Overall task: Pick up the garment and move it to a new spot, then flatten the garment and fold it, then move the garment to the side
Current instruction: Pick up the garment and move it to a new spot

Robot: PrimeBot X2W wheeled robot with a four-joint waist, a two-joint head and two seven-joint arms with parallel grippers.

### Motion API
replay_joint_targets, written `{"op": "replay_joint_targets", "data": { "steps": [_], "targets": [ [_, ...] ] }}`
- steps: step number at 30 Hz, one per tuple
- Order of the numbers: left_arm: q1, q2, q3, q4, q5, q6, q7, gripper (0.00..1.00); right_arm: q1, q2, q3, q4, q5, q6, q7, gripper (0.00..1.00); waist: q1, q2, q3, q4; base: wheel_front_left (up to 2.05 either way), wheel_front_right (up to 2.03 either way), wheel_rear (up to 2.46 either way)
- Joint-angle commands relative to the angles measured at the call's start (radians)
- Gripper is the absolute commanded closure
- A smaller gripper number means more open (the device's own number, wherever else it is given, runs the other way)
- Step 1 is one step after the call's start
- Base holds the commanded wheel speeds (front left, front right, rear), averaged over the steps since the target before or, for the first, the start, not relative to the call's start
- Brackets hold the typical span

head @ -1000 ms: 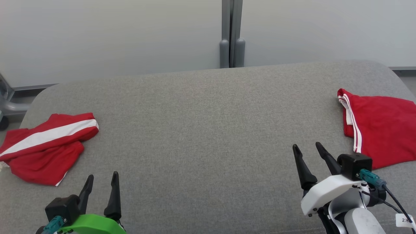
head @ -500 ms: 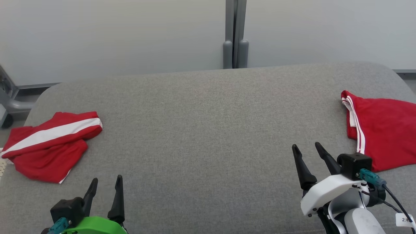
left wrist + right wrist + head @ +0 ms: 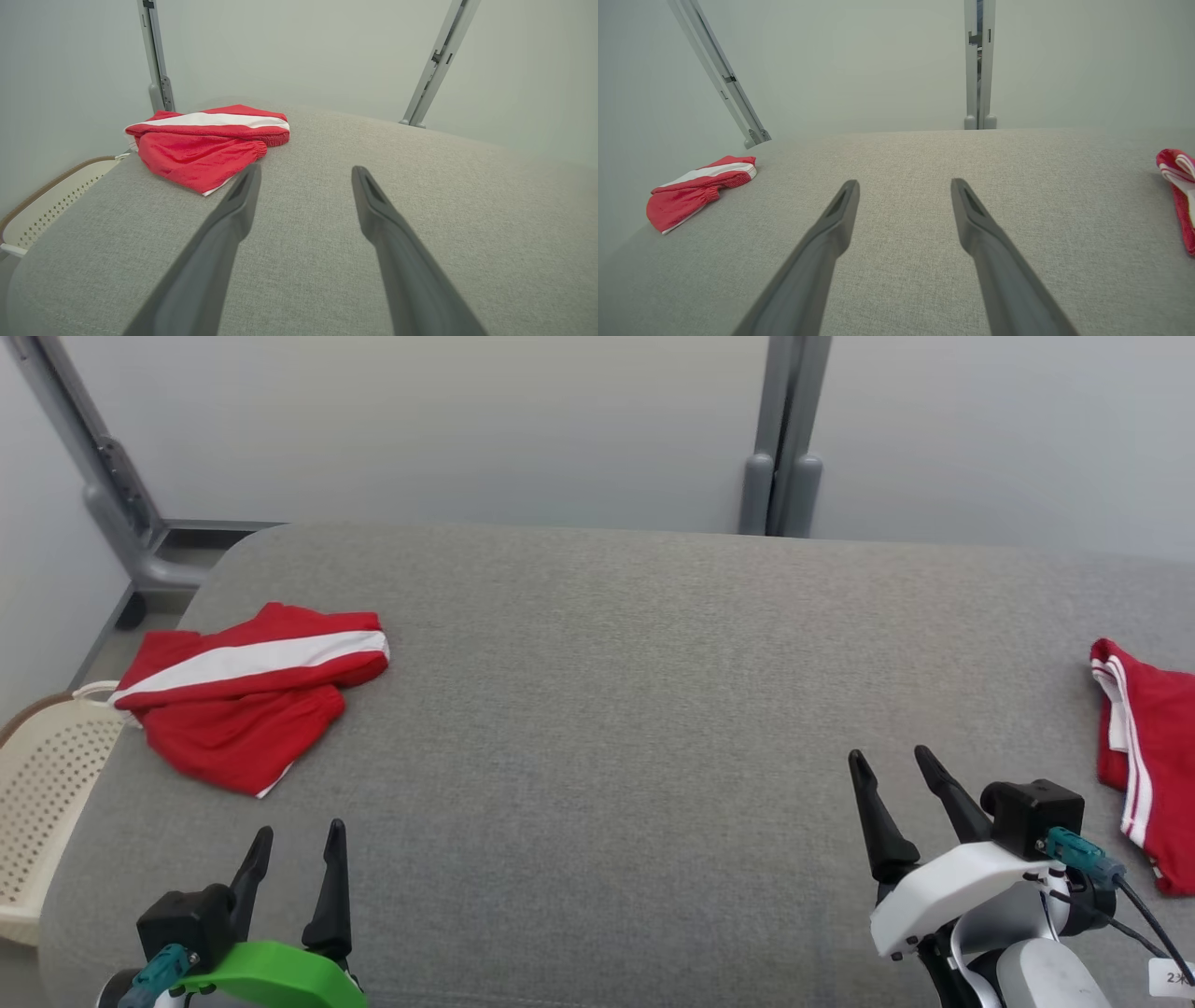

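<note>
Grey padded bench [image 3: 597, 709]. By its left edge: red garment [image 3: 247, 700], broad white stripe; lies bunched, doubled over itself. At right edge: second red garment [image 3: 1153, 756], thin white stripes. Beyond left edge: perforated cream basket [image 3: 47, 803]. Along near edge: left fingers [image 3: 329, 896], right fingers [image 3: 873, 821]; stand wide, hold nothing.

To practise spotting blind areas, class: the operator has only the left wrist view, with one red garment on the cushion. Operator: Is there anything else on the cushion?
Observer: Yes, a second garment, also red, lies at the cushion's far right edge.
Operator: Is the right hand on it?
Observer: No. The right hand is open, apart from it, over bare cushion.
Operator: Any markings on it?
Observer: Thin white stripes run along its left edge.
</note>
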Motion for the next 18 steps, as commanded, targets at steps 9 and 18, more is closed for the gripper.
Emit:
{"op": "replay_joint_targets", "data": {
  "steps": [9,18],
  "targets": [
    [-0.007,0.015,0.000,-0.026,0.011,0.015,0.012,0.00,0.009,-0.003,-0.014,-0.011,0.003,0.000,-0.012,0.00,0.0001,0.0000,0.013,0.262,0.00,0.00,0.00],
    [-0.007,0.017,-0.001,-0.029,0.006,0.009,0.012,0.00,0.008,-0.003,-0.008,-0.005,0.011,0.000,-0.014,0.00,0.0001,0.0000,0.017,0.339,0.00,0.00,0.00]
  ]
}}
